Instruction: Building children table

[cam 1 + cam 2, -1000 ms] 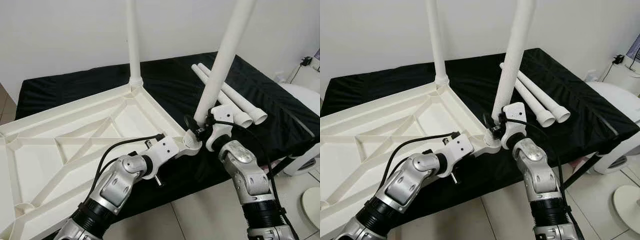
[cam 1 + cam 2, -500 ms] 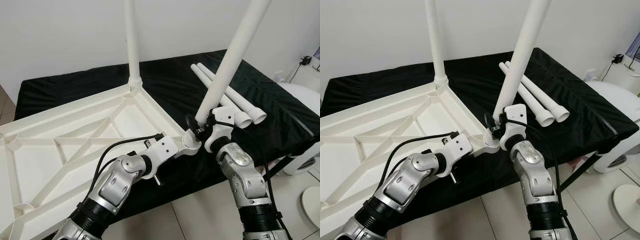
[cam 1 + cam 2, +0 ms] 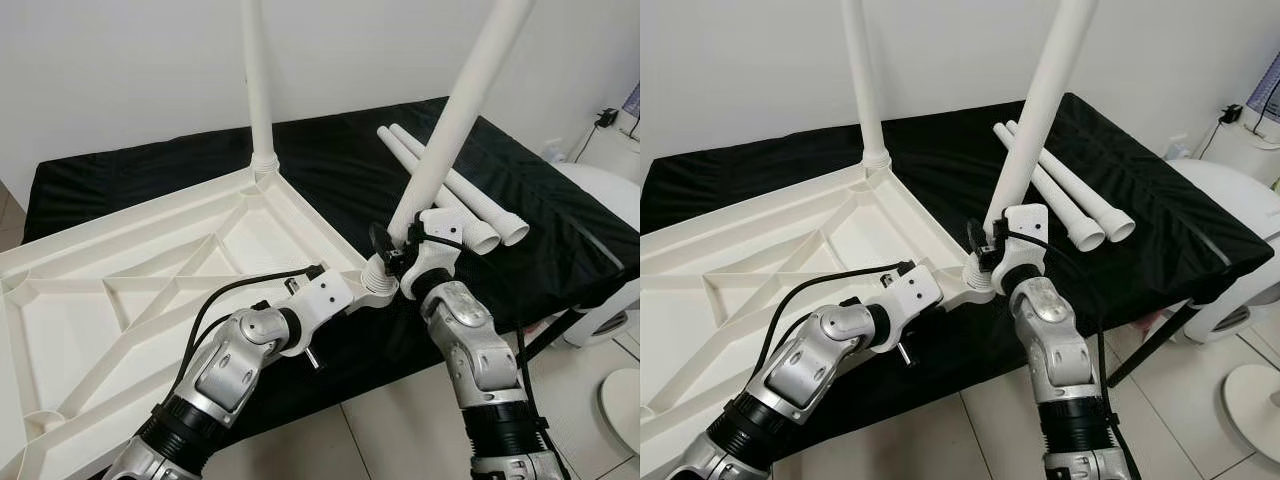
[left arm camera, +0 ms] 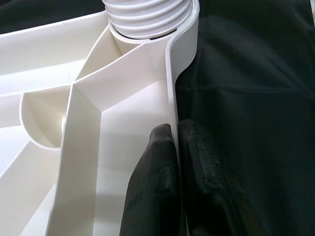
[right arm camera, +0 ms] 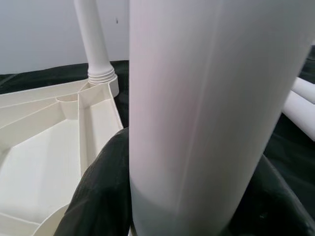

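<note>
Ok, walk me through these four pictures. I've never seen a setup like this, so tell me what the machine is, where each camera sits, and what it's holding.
This is a humanoid robot with two silver arms, each ending in two black fingers. The two wide pictures come from cameras in its head, looking down at its own arms. The two close-ups come from cameras on its wrists, looking along the fingers.

On a black-covered surface lies a white plastic tabletop, upside down, ribs showing. One leg already stands upright in the far corner. Two spare legs lie on the cloth.

The left gripper pinches the tabletop's rim near the closest corner, steadying it. The right gripper is closed around another leg, whose lower end sits at the threaded corner socket; this leg leans, not yet upright.
</note>
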{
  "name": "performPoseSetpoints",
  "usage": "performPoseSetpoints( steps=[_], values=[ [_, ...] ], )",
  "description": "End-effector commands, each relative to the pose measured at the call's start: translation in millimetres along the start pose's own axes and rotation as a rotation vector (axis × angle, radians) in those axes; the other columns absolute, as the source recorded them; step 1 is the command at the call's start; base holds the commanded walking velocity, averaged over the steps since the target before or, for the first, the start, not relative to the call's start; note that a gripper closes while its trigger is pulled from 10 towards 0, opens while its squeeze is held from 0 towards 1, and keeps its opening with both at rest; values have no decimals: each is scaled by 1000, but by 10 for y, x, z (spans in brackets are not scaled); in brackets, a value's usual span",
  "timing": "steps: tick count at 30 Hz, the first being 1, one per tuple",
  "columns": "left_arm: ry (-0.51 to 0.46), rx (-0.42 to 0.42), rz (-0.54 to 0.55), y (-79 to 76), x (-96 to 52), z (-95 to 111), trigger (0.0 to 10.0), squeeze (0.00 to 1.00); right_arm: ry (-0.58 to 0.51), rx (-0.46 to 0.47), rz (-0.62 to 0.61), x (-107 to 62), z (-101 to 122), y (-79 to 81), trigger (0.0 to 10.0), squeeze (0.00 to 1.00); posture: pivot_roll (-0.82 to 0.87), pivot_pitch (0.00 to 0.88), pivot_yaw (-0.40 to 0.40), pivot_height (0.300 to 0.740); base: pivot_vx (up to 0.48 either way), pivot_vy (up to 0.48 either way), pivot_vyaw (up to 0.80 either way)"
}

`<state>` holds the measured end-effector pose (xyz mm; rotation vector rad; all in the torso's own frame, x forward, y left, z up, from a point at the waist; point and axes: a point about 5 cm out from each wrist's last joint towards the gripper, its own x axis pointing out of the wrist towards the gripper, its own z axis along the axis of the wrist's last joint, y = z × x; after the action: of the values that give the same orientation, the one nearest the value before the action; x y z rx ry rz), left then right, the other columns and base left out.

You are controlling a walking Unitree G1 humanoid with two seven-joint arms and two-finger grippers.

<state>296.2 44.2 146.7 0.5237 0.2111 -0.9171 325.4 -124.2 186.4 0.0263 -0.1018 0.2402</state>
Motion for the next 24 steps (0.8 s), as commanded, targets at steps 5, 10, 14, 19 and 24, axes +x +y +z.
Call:
performPoseSetpoints(
  steps=[5, 10, 14, 19, 24],
  values=[
    [-42, 40, 45, 55, -32, 127, 10000, 0, 171, 0, -74, -80, -377, -48, 10000, 0, -120, 97, 29, 740, 0, 0, 0],
    [-47, 38, 45, 47, -27, 134, 10000, 0, 164, -20, -108, -86, -376, -35, 10000, 0, -124, 91, 24, 740, 0, 0, 0],
    [-48, 38, 44, 41, -23, 137, 10000, 0, 158, -36, -121, -89, -370, -35, 10000, 0, -124, 89, 20, 740, 0, 0, 0],
    [-51, 34, 47, 33, -16, 143, 10000, 0, 151, -43, -161, -119, -383, 6, 10000, 0, -122, 84, 16, 740, 0, 0, 0],
    [-51, 35, 48, 32, -17, 142, 10000, 0, 141, -66, -185, -130, -374, 7, 10000, 0, -121, 83, 16, 740, 0, 0, 0]
  ],
)
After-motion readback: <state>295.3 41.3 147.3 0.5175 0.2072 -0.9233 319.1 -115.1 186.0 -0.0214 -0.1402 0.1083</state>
